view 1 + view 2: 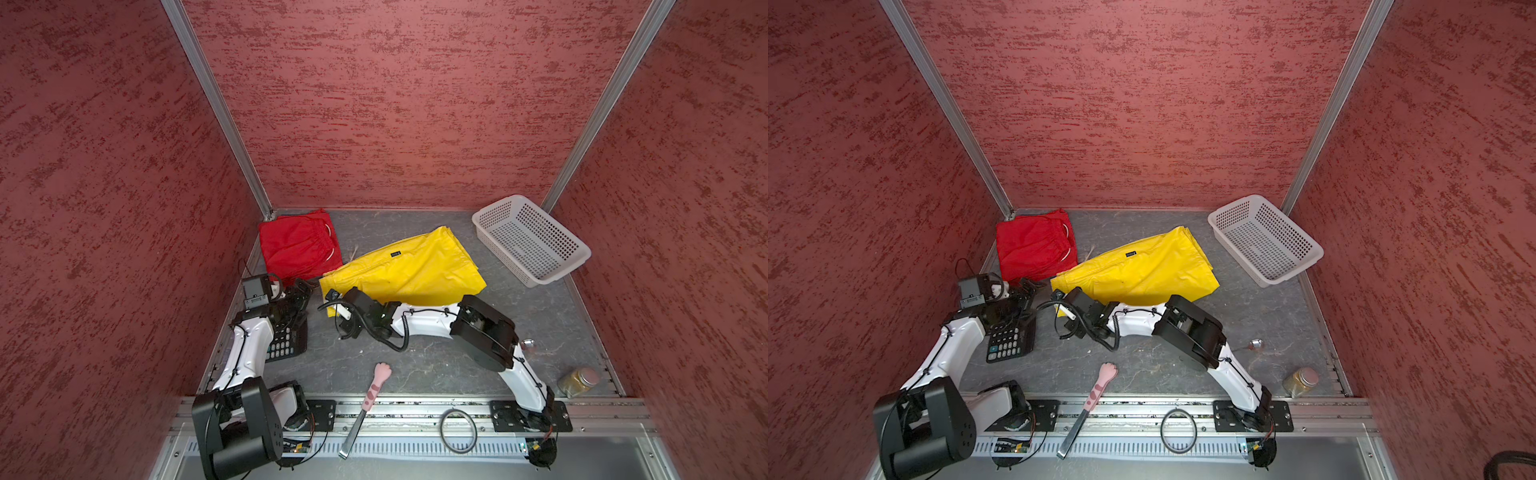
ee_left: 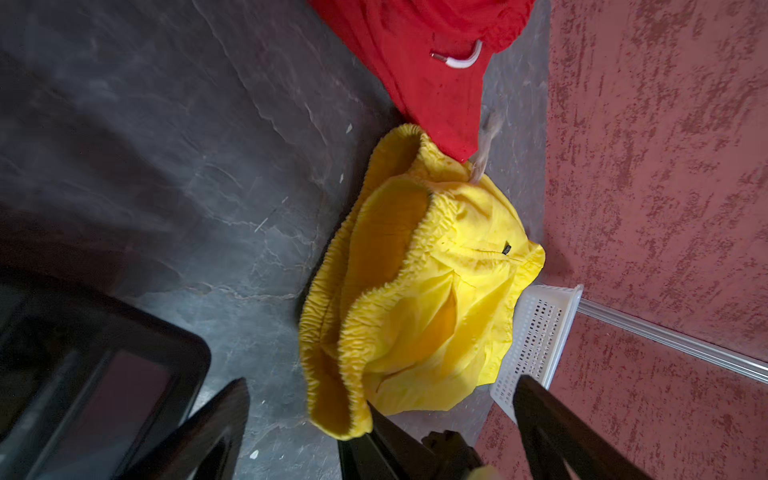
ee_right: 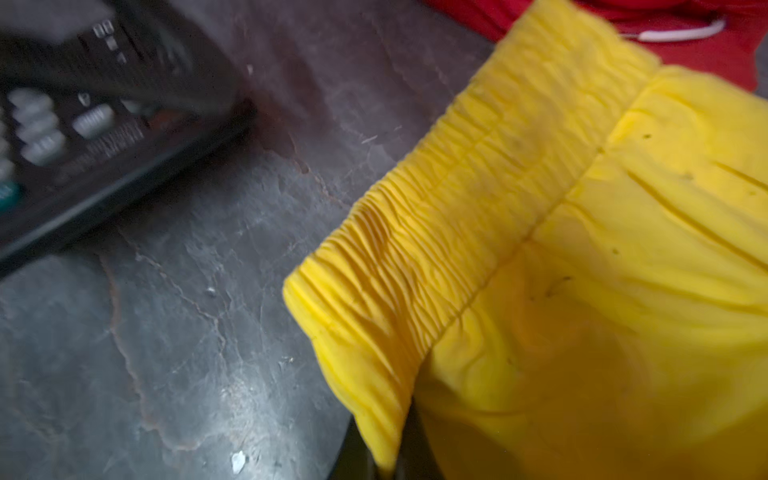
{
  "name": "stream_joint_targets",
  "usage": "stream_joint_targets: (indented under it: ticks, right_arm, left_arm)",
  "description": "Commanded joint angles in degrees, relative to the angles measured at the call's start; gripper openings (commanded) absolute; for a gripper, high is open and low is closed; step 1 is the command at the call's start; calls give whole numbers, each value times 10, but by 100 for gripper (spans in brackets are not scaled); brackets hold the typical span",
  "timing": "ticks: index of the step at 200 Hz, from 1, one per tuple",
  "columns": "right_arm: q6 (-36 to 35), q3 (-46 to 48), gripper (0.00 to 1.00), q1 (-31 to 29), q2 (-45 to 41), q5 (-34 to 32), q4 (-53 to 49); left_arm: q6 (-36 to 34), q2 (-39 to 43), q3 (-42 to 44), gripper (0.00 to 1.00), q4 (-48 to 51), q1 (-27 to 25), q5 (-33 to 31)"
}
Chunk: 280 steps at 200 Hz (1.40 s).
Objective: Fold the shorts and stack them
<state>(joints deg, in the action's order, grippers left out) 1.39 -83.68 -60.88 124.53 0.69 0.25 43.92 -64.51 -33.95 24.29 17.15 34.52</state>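
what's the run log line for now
right tool: shut on yellow shorts waistband | left tool: open | red shorts: in far-left corner

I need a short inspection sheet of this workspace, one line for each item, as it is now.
Surface: grey stone-patterned table.
Job's things: red shorts folded, far left corner; yellow shorts unfolded beside them.
Clutter: calculator, white basket, paw-handled tool, jar, black ring.
End effectors: left end effector open, empty; right end effector shut on yellow shorts at the waistband.
Cables: coiled black cable on right arm.
Surroundings: red textured walls.
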Motion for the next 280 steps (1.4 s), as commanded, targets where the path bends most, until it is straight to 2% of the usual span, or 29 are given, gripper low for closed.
stream_joint_targets:
  ticks: [1, 30, 83, 106, 145, 181, 196, 237, 280]
  right_arm:
    - [86, 49, 0, 33, -82, 81, 108]
    - [112, 79, 0, 50, -116, 106, 148]
    - [130, 82, 0, 57, -107, 127, 149]
    - [137, 84, 0, 61, -105, 133, 150]
    - [156, 81, 0, 74, -93, 154, 154]
    - [168, 82, 0, 82, -86, 167, 158]
    - [167, 81, 0, 83, -87, 167, 159]
    - [167, 77, 0, 85, -89, 155, 149]
    - [168, 84, 0, 85, -104, 153, 152]
  left_arm:
    - [30, -14, -2, 99, -70, -30, -12]
    - [68, -48, -7, 100, -120, -72, -28]
    - [153, -106, -7, 100, -240, -158, -69]
    - [191, -70, 27, 100, -306, -172, -95]
    - [220, 19, 70, 99, -316, -180, -163]
    - [234, 63, 84, 99, -341, -201, -216]
    - [225, 40, 71, 100, -334, -210, -216]
    - [257, -91, 59, 99, -386, -234, -150]
    - [251, -184, 17, 100, -401, -253, -139]
